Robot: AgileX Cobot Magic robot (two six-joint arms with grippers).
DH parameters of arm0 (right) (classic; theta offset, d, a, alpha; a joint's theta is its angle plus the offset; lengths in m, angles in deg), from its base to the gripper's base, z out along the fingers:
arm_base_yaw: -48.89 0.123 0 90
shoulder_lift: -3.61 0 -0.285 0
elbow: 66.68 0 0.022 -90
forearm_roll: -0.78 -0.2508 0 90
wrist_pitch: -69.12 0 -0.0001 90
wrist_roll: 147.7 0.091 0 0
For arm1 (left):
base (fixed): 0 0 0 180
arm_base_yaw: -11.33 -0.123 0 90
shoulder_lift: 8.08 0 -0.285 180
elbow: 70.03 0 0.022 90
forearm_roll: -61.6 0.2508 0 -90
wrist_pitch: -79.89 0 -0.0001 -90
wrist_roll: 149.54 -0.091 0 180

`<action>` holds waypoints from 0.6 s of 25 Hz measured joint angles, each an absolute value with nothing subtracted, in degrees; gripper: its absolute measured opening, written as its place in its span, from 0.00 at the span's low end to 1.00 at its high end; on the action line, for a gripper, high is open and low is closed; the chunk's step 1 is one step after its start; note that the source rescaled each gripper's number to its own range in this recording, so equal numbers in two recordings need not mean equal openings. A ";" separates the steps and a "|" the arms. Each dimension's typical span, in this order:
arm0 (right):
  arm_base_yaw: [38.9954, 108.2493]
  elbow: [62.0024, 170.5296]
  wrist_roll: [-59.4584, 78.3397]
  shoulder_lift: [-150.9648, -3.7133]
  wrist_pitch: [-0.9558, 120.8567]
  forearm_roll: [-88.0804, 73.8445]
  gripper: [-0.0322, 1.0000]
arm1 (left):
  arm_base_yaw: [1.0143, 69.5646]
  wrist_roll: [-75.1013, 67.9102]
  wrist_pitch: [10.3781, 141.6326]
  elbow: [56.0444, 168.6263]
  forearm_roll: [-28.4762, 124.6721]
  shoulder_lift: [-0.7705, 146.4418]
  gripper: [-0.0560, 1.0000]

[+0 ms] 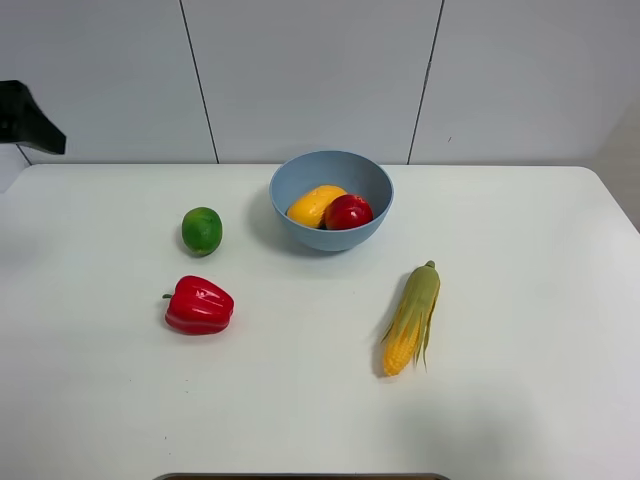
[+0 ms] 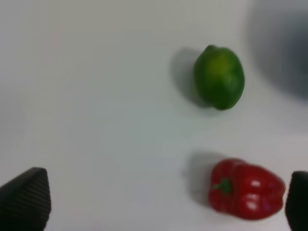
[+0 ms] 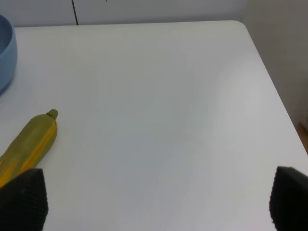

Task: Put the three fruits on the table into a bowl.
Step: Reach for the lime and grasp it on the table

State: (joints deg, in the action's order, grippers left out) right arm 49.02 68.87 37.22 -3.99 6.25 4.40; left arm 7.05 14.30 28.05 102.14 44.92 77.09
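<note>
The light blue bowl stands at the back middle of the white table. It holds the yellow-orange mango and the red apple-like fruit. The green lime lies on the table left of the bowl and also shows in the left wrist view. My left gripper is open and empty, hovering above the table short of the lime. My right gripper is open and empty over the table's right part, with the bowl's rim at the edge of that view.
A red bell pepper lies in front of the lime and shows in the left wrist view. A corn cob lies in front of the bowl to the right, also in the right wrist view. A dark part of the left arm shows at the far left.
</note>
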 joint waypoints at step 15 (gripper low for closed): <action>49.02 68.87 37.22 -3.99 6.25 4.40 1.00 | 22.15 25.80 31.64 117.47 47.89 106.94 0.98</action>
